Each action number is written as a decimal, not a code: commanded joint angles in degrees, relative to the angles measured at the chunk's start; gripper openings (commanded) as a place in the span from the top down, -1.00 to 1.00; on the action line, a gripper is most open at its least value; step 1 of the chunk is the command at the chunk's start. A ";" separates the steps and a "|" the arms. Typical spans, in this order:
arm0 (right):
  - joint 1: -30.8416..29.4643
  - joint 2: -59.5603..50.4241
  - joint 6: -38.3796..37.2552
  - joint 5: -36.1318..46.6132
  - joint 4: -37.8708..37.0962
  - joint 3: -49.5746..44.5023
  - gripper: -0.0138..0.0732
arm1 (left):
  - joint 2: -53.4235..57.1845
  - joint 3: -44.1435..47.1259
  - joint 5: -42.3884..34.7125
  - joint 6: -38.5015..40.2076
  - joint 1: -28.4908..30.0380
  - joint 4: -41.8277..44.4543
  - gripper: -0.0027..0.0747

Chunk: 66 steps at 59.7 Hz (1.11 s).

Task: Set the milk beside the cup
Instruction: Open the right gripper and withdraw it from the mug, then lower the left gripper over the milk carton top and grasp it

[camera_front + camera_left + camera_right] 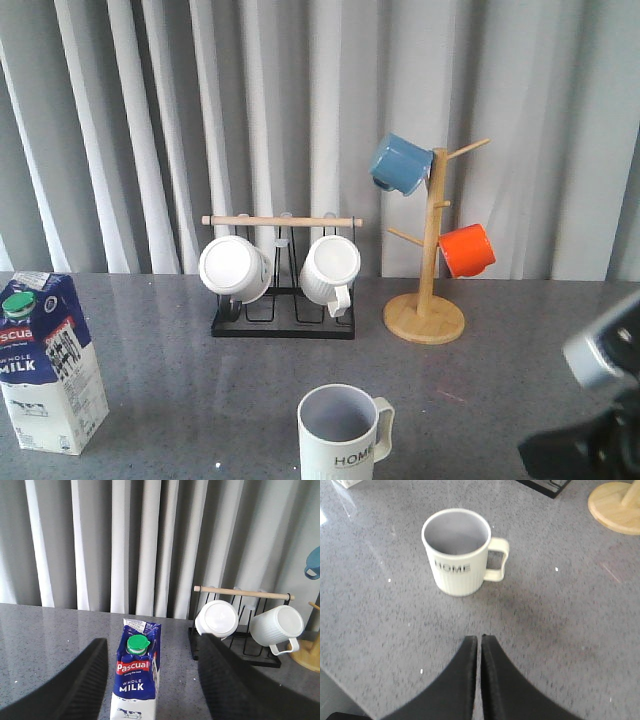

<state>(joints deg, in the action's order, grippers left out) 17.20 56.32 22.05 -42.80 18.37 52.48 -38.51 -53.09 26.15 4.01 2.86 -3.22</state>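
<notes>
The milk (45, 360) is a tall blue and white carton with a green cap, upright at the table's front left. In the left wrist view the milk (137, 672) stands between my left gripper's (152, 652) part-open fingers (85, 680), with room on both sides. The left gripper does not show in the front view. The cup (340, 430), cream with "HOME" lettering and its handle to the right, stands at the front centre. In the right wrist view the cup (460, 552) is ahead of my right gripper (480, 639), which is shut and empty above the bare table.
A black rack (283, 290) with a wooden bar holds two white ribbed mugs at the back centre. A wooden mug tree (428, 250) with a blue mug (400, 163) and an orange mug (467, 250) stands to its right. The grey table (180, 390) ends at grey curtains.
</notes>
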 commanded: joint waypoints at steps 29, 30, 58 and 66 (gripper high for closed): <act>-0.18 -21.65 0.02 8.87 -0.95 -29.81 0.69 | -0.55 -4.39 1.64 -1.92 -0.14 -0.62 -0.32; -0.18 -21.65 0.02 8.87 -0.95 -29.89 0.69 | -1.13 -4.91 2.26 -2.04 -0.14 -0.62 -0.35; -0.18 -21.65 -0.09 6.97 -0.95 -30.03 0.69 | -28.00 -46.02 33.15 -8.33 -0.14 -0.58 -0.46; -0.18 -21.65 -0.14 6.93 -0.83 -30.03 0.69 | -37.57 -56.73 41.23 -8.16 -0.14 0.34 -0.46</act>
<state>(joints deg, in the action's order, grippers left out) 17.20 34.47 21.98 -38.75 16.97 21.06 -70.70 -102.65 64.90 -4.33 2.86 -3.21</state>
